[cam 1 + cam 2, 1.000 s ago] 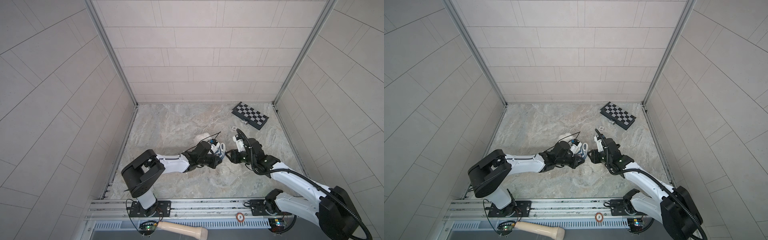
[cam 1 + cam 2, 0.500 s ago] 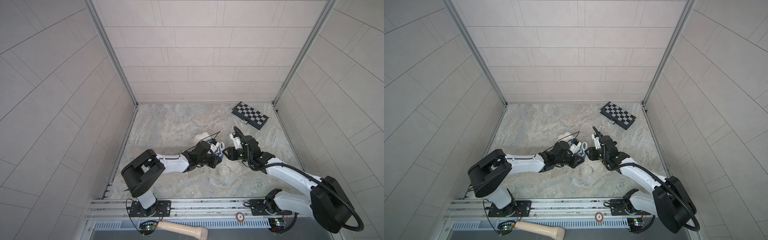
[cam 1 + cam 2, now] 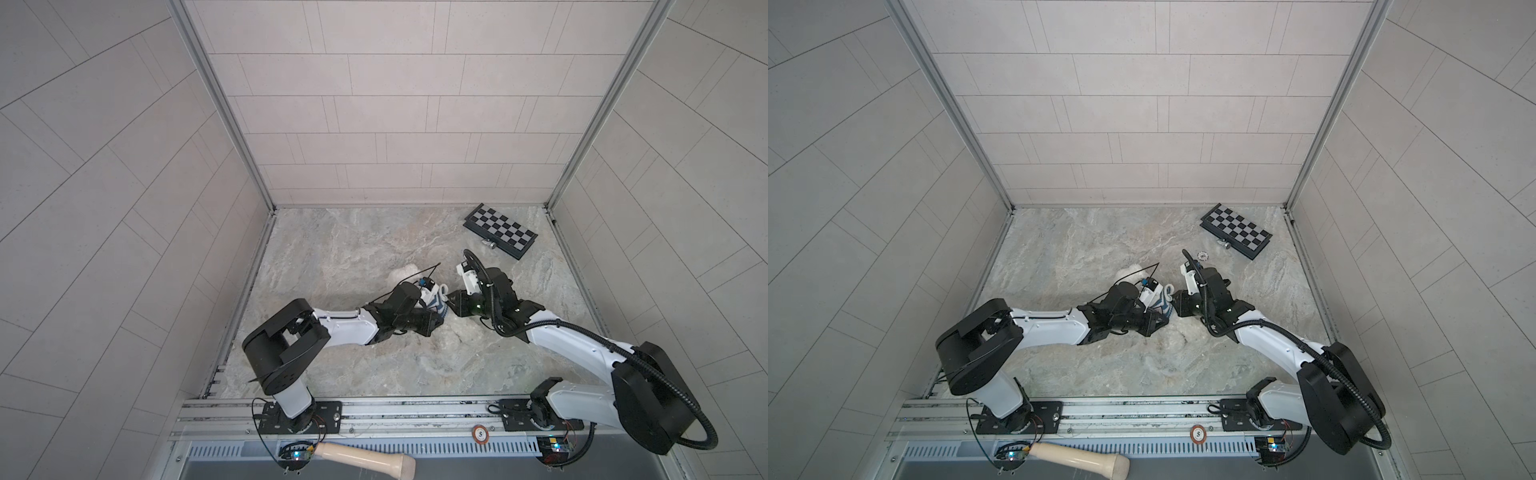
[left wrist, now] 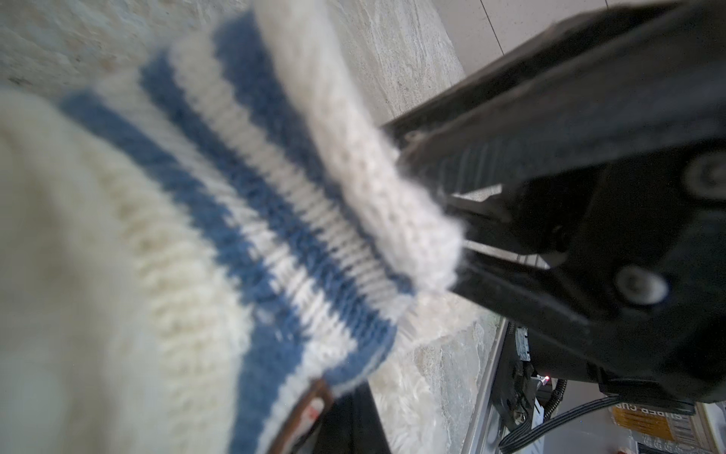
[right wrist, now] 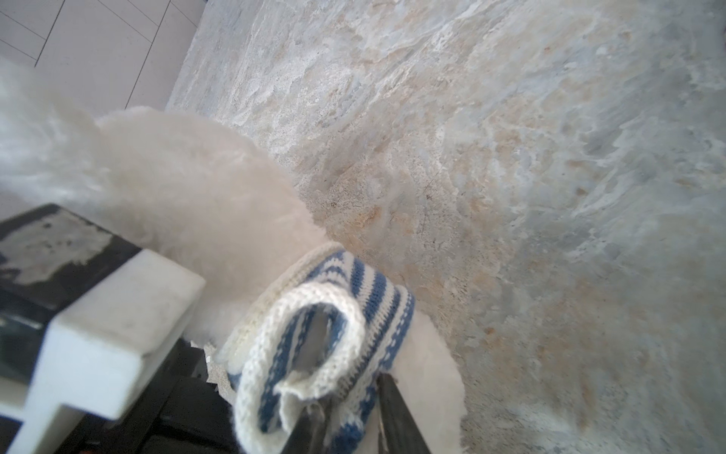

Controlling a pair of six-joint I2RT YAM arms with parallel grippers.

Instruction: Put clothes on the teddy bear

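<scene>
One bear (image 5: 188, 204) lies at mid-table (image 3: 332, 249) between the two arms, mostly hidden under them in both top views; the shirt (image 5: 377, 291) is bunched round part of it, fur showing on either side, with one cuff (image 5: 314, 314) standing open and empty; the left gripper (image 3: 438, 316) is pressed together against the shirt, though whether cloth is caught cannot be told; the right gripper (image 5: 349, 424) has its jaws narrow, one each side of the cuff's edge, and whether they bite cannot be told. The step in hand looks like working a limb into a sleeve; the next move probably calls for a firm pinch on the cuff, then a stretch away from the left gripper to widen the opening.
</scene>
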